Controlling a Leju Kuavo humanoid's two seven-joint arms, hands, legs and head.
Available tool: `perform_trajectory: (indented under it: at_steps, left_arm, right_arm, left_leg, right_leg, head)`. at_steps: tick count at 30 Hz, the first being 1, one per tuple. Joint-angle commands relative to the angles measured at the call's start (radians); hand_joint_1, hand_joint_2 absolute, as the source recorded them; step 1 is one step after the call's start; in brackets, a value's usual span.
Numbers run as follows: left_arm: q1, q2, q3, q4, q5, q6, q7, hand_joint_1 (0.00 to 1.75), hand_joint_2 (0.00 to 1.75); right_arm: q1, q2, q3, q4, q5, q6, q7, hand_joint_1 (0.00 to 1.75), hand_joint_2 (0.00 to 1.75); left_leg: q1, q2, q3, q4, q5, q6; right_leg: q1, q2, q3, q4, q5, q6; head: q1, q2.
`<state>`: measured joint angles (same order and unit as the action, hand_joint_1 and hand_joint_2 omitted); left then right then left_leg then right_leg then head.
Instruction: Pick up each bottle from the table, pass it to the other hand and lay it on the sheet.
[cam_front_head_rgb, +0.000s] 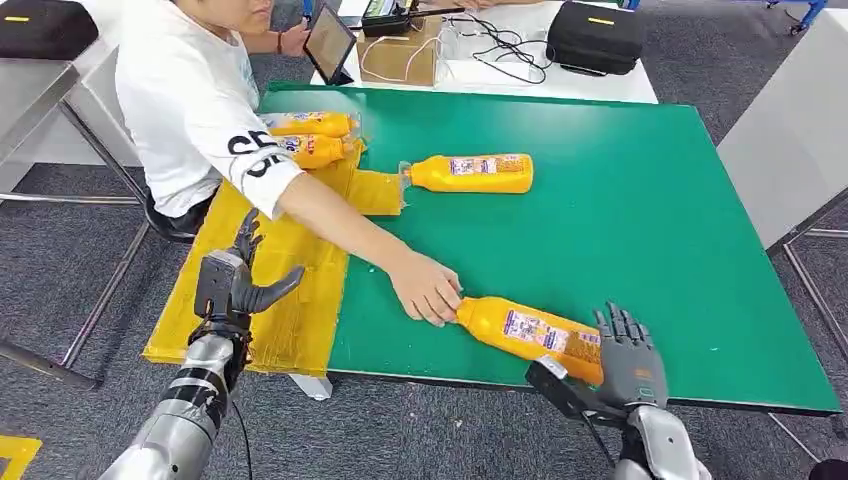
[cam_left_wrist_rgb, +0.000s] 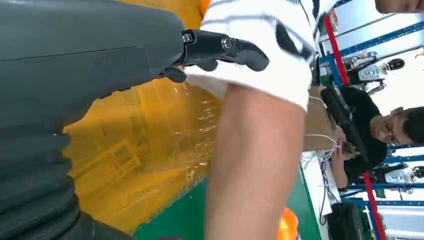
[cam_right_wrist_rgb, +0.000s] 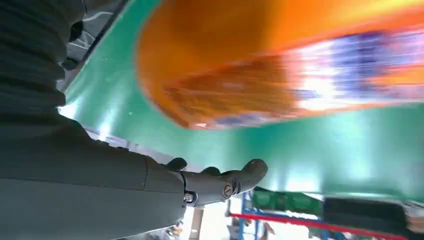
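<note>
A: Position of the nearest bottle (cam_front_head_rgb: 530, 333)?

B: Lying on its side on the green table (cam_front_head_rgb: 640, 200), near the front edge, cap end pointing toward the yellow sheet (cam_front_head_rgb: 290, 300). A person's hand (cam_front_head_rgb: 425, 288) rests at that cap end, touching it. The arm reaches across from the sheet side, white sleeve above.

A: Right hand (cam_front_head_rgb: 625, 355)?

B: At the bottle's base end, fingers spread and upright just behind it, wrist camera mount out in front at the table edge. Nothing is gripped. In the right wrist view the bottle (cam_right_wrist_rgb: 280, 65) shows large and blurred over the green surface, with the thumb (cam_right_wrist_rgb: 225, 182) apart from it (contact with the base cannot be told from either view).

A: Left hand (cam_front_head_rgb: 235, 280)?

B: Raised over the yellow sheet, fingers apart, holding nothing. In the left wrist view its dark fingers (cam_left_wrist_rgb: 225, 47) stand near the person's sleeve (cam_left_wrist_rgb: 265, 45), sheet underneath.

A: Other bottles?

B: One more on the green table (cam_front_head_rgb: 470, 172), lying flat just beside the sheet's inner corner, cap toward the sheet. Two bottles (cam_front_head_rgb: 310, 135) lie side by side at the far end of the sheet, partly behind the person's arm.

A: Background?

B: A white table beyond with a cardboard box (cam_front_head_rgb: 400, 55), a tablet (cam_front_head_rgb: 328, 42), cables and a black case (cam_front_head_rgb: 595, 35).
</note>
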<state>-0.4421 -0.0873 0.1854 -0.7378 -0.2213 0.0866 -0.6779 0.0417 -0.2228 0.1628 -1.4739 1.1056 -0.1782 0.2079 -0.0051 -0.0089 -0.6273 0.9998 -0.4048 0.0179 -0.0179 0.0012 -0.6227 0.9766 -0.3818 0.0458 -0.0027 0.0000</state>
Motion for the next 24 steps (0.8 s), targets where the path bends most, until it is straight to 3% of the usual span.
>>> perform_trajectory:
  at_steps: [1, 8, 10, 12, 13, 14, 16, 19, 24]
  left_arm:
    - [-0.061, -0.01, -0.02, 0.078, -0.006, -0.01, 0.006, 0.0, 1.75]
    - [-0.061, -0.009, -0.021, 0.078, -0.006, -0.01, 0.006, 0.0, 1.75]
    - [-0.071, -0.01, -0.029, 0.089, -0.007, -0.021, 0.005, 0.0, 1.75]
    - [-0.09, -0.01, -0.039, 0.113, -0.008, -0.031, 0.005, 0.0, 1.75]
    - [-0.096, -0.011, -0.045, 0.121, -0.013, -0.031, 0.002, 0.0, 1.75]
    - [-0.101, -0.011, -0.048, 0.127, -0.014, -0.03, 0.001, 0.0, 1.75]
    - [-0.102, -0.011, -0.051, 0.129, -0.016, -0.026, 0.001, 0.0, 1.75]
    - [-0.09, -0.007, -0.044, 0.112, -0.01, -0.02, 0.005, 0.0, 1.75]
    - [-0.009, -0.012, -0.035, 0.006, 0.002, 0.002, 0.017, 0.0, 1.75]
  right_arm:
    - [-0.192, 0.029, -0.086, 0.36, -0.024, 0.016, -0.029, 0.0, 1.75]
    - [-0.189, 0.031, -0.085, 0.359, -0.024, 0.014, -0.03, 0.0, 1.75]
    - [-0.237, 0.025, -0.094, 0.433, -0.047, 0.06, -0.024, 0.02, 1.75]
    - [-0.306, 0.017, -0.088, 0.553, -0.07, 0.113, -0.048, 1.13, 1.75]
    - [-0.334, 0.02, -0.086, 0.601, -0.076, 0.111, -0.062, 1.19, 1.75]
    - [-0.356, 0.026, -0.081, 0.64, -0.071, 0.095, -0.07, 0.49, 1.75]
    - [-0.371, 0.037, -0.077, 0.665, -0.071, 0.075, -0.083, 0.02, 1.75]
    - [-0.357, 0.064, -0.067, 0.62, -0.074, 0.016, -0.098, 0.0, 1.75]
    - [-0.173, 0.115, -0.047, 0.217, -0.137, -0.103, -0.184, 0.0, 1.75]
  left_leg:
    - [0.001, 0.001, 0.005, 0.0, -0.002, -0.001]
    - [0.002, 0.0, 0.005, 0.0, -0.002, -0.001]
    - [0.001, 0.0, 0.003, 0.0, -0.001, -0.001]
    - [0.001, 0.001, 0.003, 0.0, -0.001, -0.001]
    - [0.002, 0.001, 0.005, 0.0, -0.002, -0.001]
    - [0.002, 0.002, 0.005, 0.0, -0.001, -0.001]
    - [0.002, 0.001, 0.006, 0.0, -0.001, -0.001]
    - [0.002, 0.002, 0.008, -0.001, -0.001, -0.001]
    - [0.001, 0.001, 0.011, -0.001, -0.001, -0.001]
  right_leg:
    - [0.002, 0.001, 0.005, -0.002, -0.001, -0.001]
    - [0.002, -0.001, 0.006, -0.001, -0.002, -0.002]
    - [0.001, -0.001, 0.003, -0.001, -0.001, -0.001]
    - [0.001, 0.0, 0.003, -0.001, 0.0, -0.001]
    - [0.002, 0.0, 0.006, -0.001, -0.001, -0.002]
    - [0.002, 0.001, 0.005, -0.001, 0.0, -0.001]
    - [0.002, 0.0, 0.006, -0.002, 0.0, -0.002]
    - [0.002, 0.0, 0.008, -0.002, 0.0, -0.002]
    - [0.002, 0.0, 0.01, -0.001, -0.001, -0.002]
  head:
    - [0.0, 0.0]
    - [0.0, 0.0]
    - [0.0, 0.0]
    - [0.0, 0.0]
    - [0.0, 0.0]
    - [0.0, 0.0]
    - [0.0, 0.0]
    - [0.0, 0.0]
    - [0.0, 0.0]
